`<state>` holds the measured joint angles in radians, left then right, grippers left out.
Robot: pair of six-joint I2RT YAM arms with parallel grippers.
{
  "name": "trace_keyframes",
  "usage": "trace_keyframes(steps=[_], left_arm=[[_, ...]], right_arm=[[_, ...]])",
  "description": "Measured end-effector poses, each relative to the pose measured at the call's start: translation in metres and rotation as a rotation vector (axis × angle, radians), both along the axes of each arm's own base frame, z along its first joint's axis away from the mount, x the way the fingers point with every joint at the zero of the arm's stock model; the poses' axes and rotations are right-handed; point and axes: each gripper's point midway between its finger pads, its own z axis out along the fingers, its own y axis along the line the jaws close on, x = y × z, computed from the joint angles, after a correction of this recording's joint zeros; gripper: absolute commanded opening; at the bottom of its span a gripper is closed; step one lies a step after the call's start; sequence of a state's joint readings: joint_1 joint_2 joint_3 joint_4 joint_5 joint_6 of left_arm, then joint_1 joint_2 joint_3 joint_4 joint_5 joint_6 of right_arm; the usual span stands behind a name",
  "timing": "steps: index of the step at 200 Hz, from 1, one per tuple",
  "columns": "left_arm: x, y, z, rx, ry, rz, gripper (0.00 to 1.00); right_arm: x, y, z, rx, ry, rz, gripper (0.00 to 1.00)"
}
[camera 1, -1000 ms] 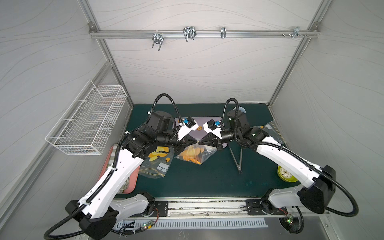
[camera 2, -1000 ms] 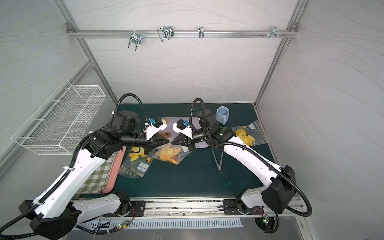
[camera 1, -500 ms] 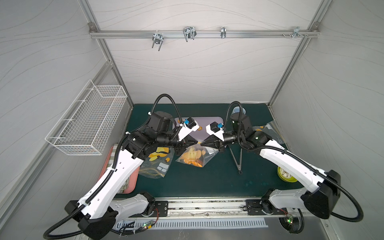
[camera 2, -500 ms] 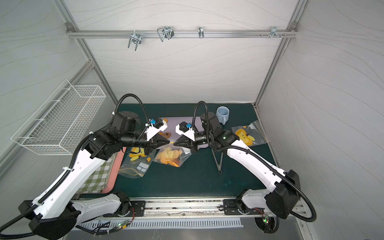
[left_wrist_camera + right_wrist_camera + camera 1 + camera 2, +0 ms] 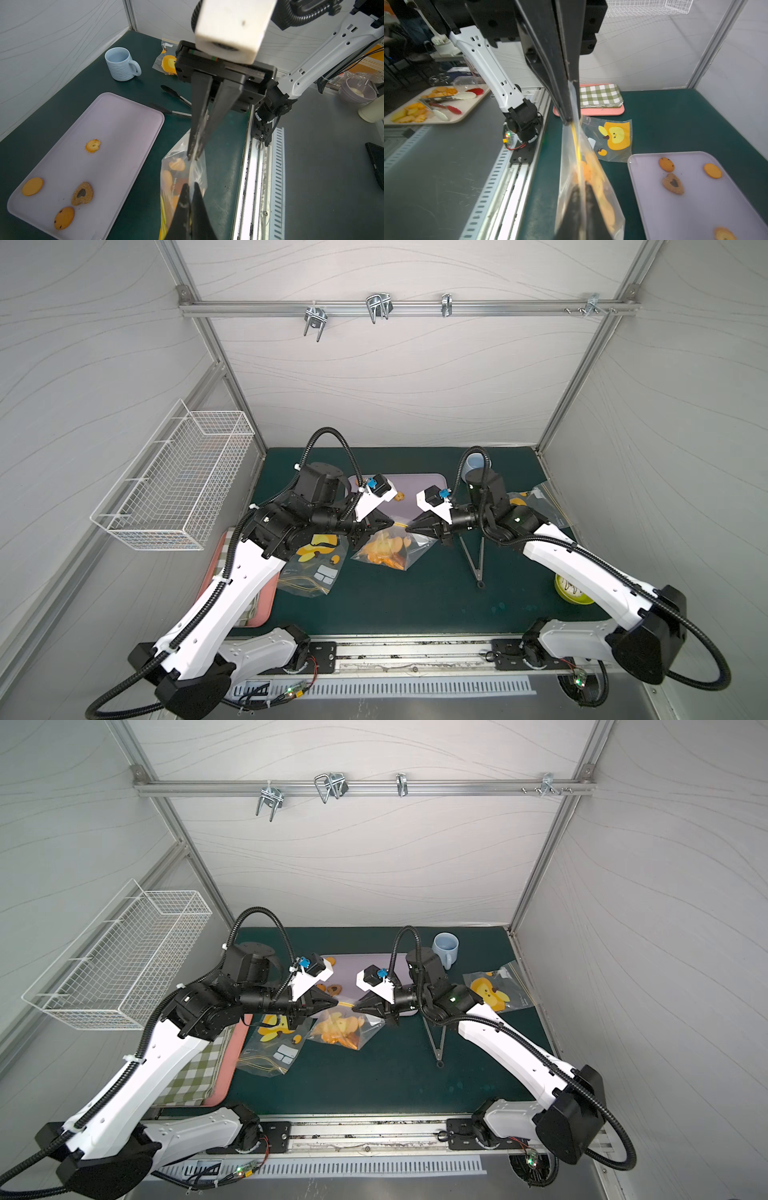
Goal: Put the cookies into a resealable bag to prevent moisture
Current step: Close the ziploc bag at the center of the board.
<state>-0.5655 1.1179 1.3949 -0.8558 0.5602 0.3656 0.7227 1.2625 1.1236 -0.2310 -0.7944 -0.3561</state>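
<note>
Sealing step, I judged. The left gripper [image 5: 387, 524] and right gripper [image 5: 410, 527] each pinched shut on the top edge of the resealable bag [image 5: 411, 556], mid-worktop, beside the tray [image 5: 124, 116]. Most cookies [image 5: 383, 550] inside; four lay on the tray. Next: run the zip closed, or reopen for stragglers.

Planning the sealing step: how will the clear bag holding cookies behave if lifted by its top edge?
Probably floppy: the clear bag sags between the left gripper and right gripper, both shut on its top edge. Likely bottom-heavy, with the cookies piled low. The film looks smooth, so it may slip.
</note>
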Motion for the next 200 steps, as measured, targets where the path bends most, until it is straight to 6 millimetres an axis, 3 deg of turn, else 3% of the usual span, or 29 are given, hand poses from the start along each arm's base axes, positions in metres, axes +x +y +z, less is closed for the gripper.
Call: trace_keyframes(steps=[10, 14, 19, 24, 29, 55, 61, 65, 73, 79, 104, 110, 116, 124, 127, 153, 159, 163, 168, 175, 200], left_arm=[[0.0, 0.0, 0.0, 0.001, 0.0, 0.0, 0.0], [0.0, 0.0, 0.0, 0.001, 0.0, 0.0, 0.0], [0.0, 0.0, 0.0, 0.0, -0.001, 0.001, 0.0], [0.0, 0.0, 0.0, 0.001, -0.001, 0.002, 0.0], [0.001, 0.0, 0.0, 0.002, -0.001, 0.003, 0.0], [0.0, 0.001, 0.0, 0.003, -0.003, 0.005, 0.0], [0.0, 0.001, 0.0, 0.003, -0.003, 0.005, 0.0], [0.001, 0.001, 0.0, 0.003, -0.004, 0.006, 0.0], [0.001, 0.001, 0.001, 0.003, -0.006, 0.008, 0.0], [0.001, 0.001, 0.002, 0.002, -0.009, 0.009, 0.0], [0.001, 0.002, 0.006, 0.0, -0.019, 0.011, 0.0], [0.0, 0.002, 0.005, 0.001, -0.017, 0.012, 0.0], [0.0, 0.003, 0.005, 0.002, -0.016, 0.013, 0.0], [0.001, 0.003, 0.005, 0.003, -0.018, 0.016, 0.0], [0.001, 0.003, 0.005, 0.003, -0.018, 0.017, 0.0], [0.0, 0.004, 0.007, 0.004, -0.023, 0.019, 0.0], [0.0, 0.004, 0.006, 0.004, -0.022, 0.018, 0.0], [0.0, 0.004, 0.006, 0.005, -0.022, 0.019, 0.0], [0.0, 0.005, 0.006, 0.006, -0.022, 0.02, 0.0], [0.0, 0.005, 0.006, 0.008, -0.023, 0.022, 0.0], [-0.002, 0.007, 0.008, 0.005, -0.03, 0.023, 0.0]], right_arm=[[-0.001, -0.001, 0.0, 0.001, -0.001, -0.001, 0.0], [-0.001, -0.001, 0.0, 0.001, -0.002, -0.001, 0.1], [-0.001, -0.001, 0.0, 0.002, -0.004, -0.002, 0.14], [-0.001, -0.001, 0.001, 0.003, -0.005, -0.003, 0.1], [0.0, -0.002, 0.0, 0.001, -0.007, -0.008, 0.0], [0.0, -0.006, -0.004, 0.0, 0.005, -0.02, 0.0], [0.0, -0.006, -0.003, 0.002, 0.006, -0.018, 0.2], [0.0, -0.006, -0.003, 0.003, 0.004, -0.019, 0.23], [0.0, -0.007, -0.004, 0.0, 0.009, -0.025, 0.19], [0.001, -0.009, -0.006, -0.003, 0.014, -0.032, 0.0], [0.001, -0.012, -0.011, -0.006, 0.02, -0.044, 0.0], [0.0, -0.012, -0.011, -0.004, 0.019, -0.044, 0.2], [-0.001, -0.013, -0.01, -0.002, 0.017, -0.046, 0.24], [-0.001, -0.015, -0.01, -0.002, 0.014, -0.053, 0.13], [-0.001, -0.015, -0.01, -0.002, 0.013, -0.055, 0.0], [-0.003, -0.02, -0.013, -0.002, 0.016, -0.071, 0.0], [-0.004, -0.02, -0.012, 0.0, 0.014, -0.071, 0.2], [-0.004, -0.021, -0.012, 0.001, 0.015, -0.072, 0.22], [-0.004, -0.021, -0.012, 0.001, 0.014, -0.076, 0.16], [-0.004, -0.023, -0.013, -0.001, 0.013, -0.085, 0.0], [-0.005, -0.027, -0.016, -0.002, 0.016, -0.103, 0.0]])
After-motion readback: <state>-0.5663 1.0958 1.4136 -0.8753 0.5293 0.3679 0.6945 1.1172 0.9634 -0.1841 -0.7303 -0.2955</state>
